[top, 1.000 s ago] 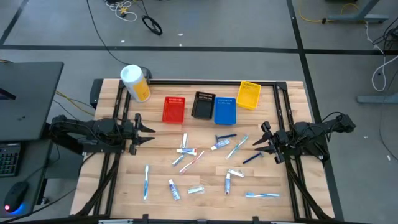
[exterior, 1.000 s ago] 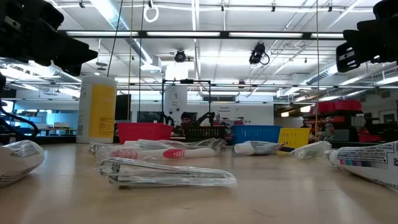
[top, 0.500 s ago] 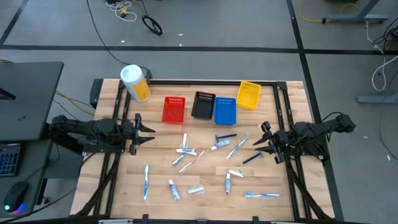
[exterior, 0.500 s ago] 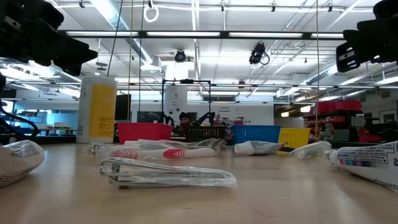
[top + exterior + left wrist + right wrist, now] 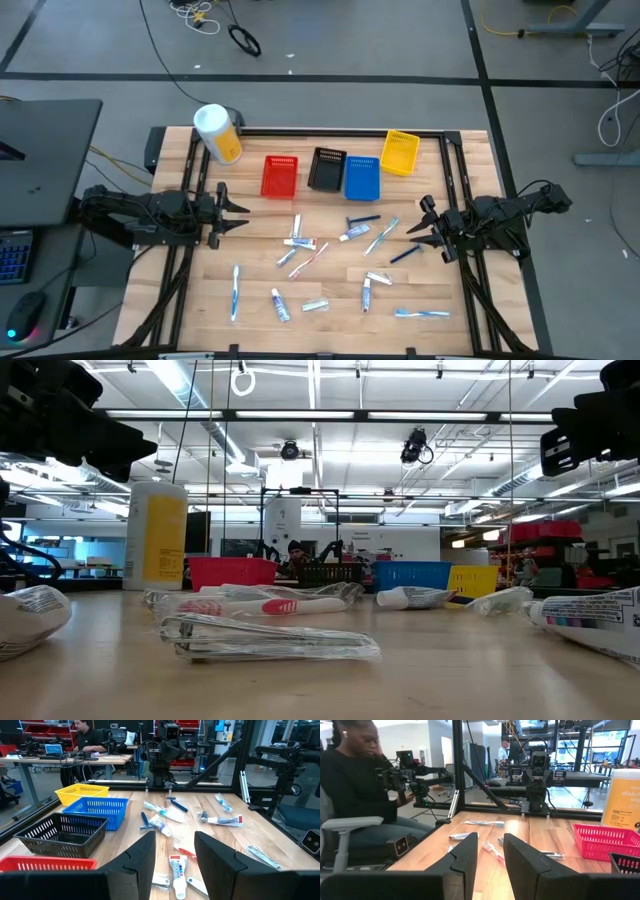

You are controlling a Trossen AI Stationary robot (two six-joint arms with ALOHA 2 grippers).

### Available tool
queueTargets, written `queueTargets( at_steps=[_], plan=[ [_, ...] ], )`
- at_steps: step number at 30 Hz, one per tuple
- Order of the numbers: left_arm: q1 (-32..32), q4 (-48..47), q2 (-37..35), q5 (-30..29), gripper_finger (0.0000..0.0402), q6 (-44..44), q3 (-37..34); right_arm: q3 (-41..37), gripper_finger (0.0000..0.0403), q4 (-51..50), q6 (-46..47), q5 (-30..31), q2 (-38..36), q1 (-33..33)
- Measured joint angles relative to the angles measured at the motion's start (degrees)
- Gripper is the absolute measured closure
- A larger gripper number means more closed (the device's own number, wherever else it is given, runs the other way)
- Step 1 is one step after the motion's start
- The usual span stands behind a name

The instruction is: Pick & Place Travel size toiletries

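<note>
The travel size toiletries (image 5: pixel 330 262) lie scattered on the wooden table's middle: a blue toothbrush (image 5: pixel 234 292), a white tube (image 5: pixel 298 242), a dark razor (image 5: pixel 362 220) and several more. My left gripper (image 5: pixel 240 211) hovers at the table's left edge, level and pointing right, open with nothing between its fingers (image 5: pixel 172 855). At the right edge my right gripper (image 5: pixel 421 222) points left, open and holding nothing (image 5: pixel 491 852). In the low view, wrapped toothbrushes (image 5: pixel 270 642) and tubes (image 5: pixel 590 615) lie flat on the table.
Along the far side stand a red bin (image 5: pixel 279 175), a black bin (image 5: pixel 326 169), a blue bin (image 5: pixel 362 177) and a yellow bin (image 5: pixel 400 152). A big yellow white-lidded canister (image 5: pixel 217 133) stands at the far left. A seated person (image 5: pixel 355 785) is beyond the table's near side.
</note>
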Motion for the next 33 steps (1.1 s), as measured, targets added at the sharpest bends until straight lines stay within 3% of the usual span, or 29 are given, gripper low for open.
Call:
queueTargets(
  at_steps=[33],
  plan=[
    [0.0,2.2,0.0,-0.2,0.0257,0.2,0.0,0.0,0.03,0.0,0.0,0.0,0.0,0.0]
  ],
)
